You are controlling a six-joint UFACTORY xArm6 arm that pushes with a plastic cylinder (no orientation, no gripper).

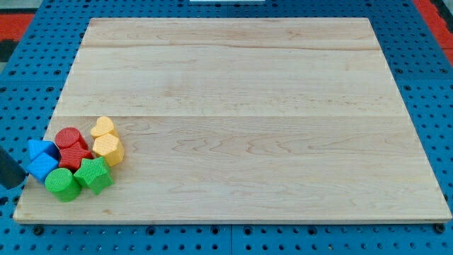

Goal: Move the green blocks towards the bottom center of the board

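Two green blocks lie at the board's bottom left: a green cylinder (63,184) and a green star-shaped block (94,174) just to its right, touching it. They are the lower edge of a tight cluster of blocks. My tip (14,185) is the lower end of a dark rod at the view's left edge, just off the board's left side. It is left of the green cylinder, with a blue block between them, and touches no block that I can see.
The cluster also holds a red cylinder (68,137), a second red block (75,156), a yellow heart (103,127), a yellow hexagon (108,149) and two blue blocks (41,149) (44,168). The wooden board (248,142) rests on a blue perforated table (432,92).
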